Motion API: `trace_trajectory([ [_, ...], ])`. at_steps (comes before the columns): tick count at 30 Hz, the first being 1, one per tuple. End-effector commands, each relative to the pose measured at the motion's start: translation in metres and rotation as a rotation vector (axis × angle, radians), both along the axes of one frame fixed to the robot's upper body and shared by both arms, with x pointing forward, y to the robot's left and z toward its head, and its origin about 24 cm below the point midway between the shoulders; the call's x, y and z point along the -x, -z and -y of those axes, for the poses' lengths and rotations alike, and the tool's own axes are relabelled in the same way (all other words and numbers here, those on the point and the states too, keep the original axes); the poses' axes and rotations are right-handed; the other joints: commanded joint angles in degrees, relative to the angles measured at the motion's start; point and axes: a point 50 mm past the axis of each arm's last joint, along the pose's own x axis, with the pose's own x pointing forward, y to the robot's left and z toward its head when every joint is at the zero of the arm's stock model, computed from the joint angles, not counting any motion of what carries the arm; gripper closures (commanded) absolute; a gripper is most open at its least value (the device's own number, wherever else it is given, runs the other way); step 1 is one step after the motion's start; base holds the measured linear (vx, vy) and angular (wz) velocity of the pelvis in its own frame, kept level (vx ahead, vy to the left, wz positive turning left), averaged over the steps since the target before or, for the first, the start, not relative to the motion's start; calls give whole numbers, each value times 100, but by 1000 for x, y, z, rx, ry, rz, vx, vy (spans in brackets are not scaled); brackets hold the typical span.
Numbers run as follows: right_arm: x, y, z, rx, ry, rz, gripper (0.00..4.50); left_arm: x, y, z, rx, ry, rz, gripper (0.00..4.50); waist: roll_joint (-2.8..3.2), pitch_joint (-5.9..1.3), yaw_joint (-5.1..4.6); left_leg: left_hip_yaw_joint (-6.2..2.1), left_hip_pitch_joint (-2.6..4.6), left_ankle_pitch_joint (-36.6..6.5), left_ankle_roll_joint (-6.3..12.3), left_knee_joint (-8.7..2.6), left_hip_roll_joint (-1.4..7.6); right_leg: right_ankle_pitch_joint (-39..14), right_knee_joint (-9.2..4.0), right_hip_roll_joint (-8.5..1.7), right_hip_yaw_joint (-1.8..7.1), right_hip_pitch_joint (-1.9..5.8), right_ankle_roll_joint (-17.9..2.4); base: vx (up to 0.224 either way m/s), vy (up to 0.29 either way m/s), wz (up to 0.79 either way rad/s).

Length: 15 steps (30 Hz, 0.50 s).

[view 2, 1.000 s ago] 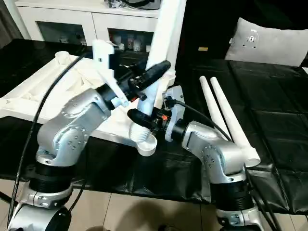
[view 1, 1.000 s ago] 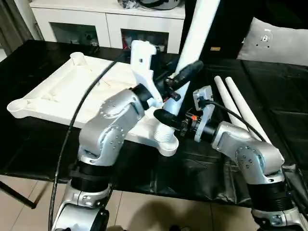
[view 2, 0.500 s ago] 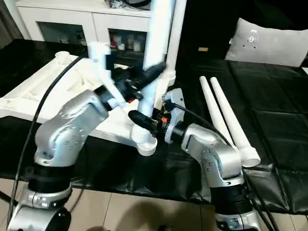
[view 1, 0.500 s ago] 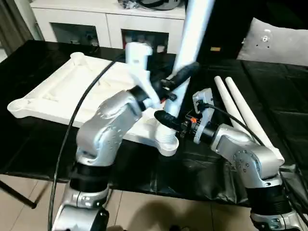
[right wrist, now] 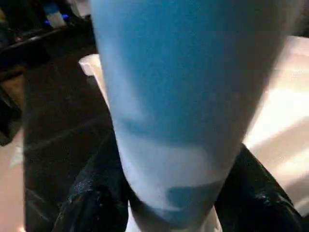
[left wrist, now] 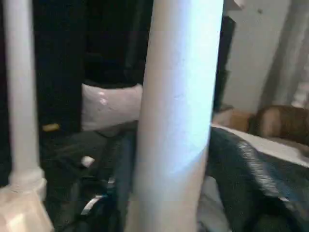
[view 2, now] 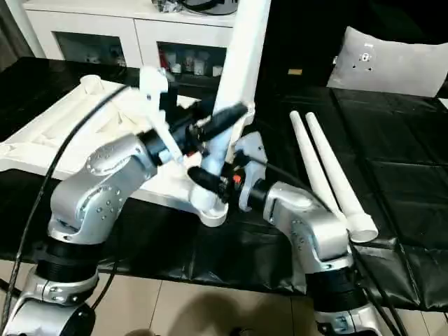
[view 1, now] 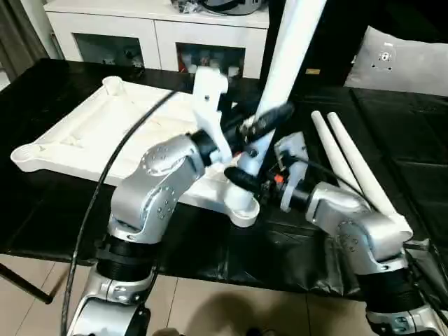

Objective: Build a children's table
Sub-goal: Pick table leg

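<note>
White spare legs (view 1: 350, 164) lie beside tabletop (view 1: 105, 133) (black work table (view 1: 413, 161))

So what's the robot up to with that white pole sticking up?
It is building a small table. The white tabletop lies upside down on the black work table, and a leg stands upright in its near corner socket. The right gripper clasps the leg low down, just above the socket, and the left gripper is at it higher up. Two more legs lie on the work table to the robot's right.
</note>
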Motion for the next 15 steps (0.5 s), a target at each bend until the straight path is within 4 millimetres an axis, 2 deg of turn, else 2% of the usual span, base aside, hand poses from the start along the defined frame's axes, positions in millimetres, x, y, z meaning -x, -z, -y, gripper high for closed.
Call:
trace_trajectory([
  [1, -4, 1, 9, 35, 46, 11, 262, 4, 9, 4, -13, 69, -19, 173, -42, -416, -2, -4, -45, -154, 296, -402, 203, -2103, -382, -421, 269, 468, -341, 0, 0, 0],
  [2, -4, 4, 9, 47, 46, 8, 262, 3, 13, 1, -18, 62, -30, 153, -38, -419, 3, -6, -45, -142, 292, -402, 199, -2096, -382, -422, 267, 474, -333, 0, 0, 0],
  [5, -2, 7, 10, 54, 44, 3, 263, 2, 19, -5, -8, 56, -50, 153, -33, -419, 2, -2, -39, -154, 301, -406, 204, -2064, -384, -420, 265, 470, -346, 0, 0, 0],
  [6, -2, 7, 10, 54, 42, 3, 263, 2, 19, -6, 5, 60, -53, 125, -30, -421, -1, -8, -39, -185, 297, -408, 212, -2079, -380, -429, 263, 475, -361, 0, 0, 0],
  [10, -1, 7, 10, 55, 21, 8, 263, 9, 11, -8, 160, 144, -84, 113, -34, -419, 4, 1, -40, -221, 285, -407, 218, -2054, -371, -441, 268, 478, -473, 0, 0, 0],
  [11, -1, 7, 10, 55, 21, 8, 263, 9, 11, -8, 160, 144, -84, 81, -39, -421, 6, 3, -40, -210, 289, -405, 219, -2024, -367, -443, 268, 479, -498, 0, 0, 0],
  [12, 0, 7, 10, 57, 10, 14, 263, 12, 10, -7, 202, 182, -100, 69, -35, -421, 6, 3, -42, -210, 302, -406, 221, -2001, -367, -435, 266, 477, -511, 0, 0, 0],
  [15, 0, 5, 9, 54, -5, 25, 263, 13, 11, -7, 237, 202, -115, 62, -38, -414, 4, 7, -37, -215, 346, -405, 222, -2015, -370, -431, 267, 472, -524, 0, 0, 0],
])
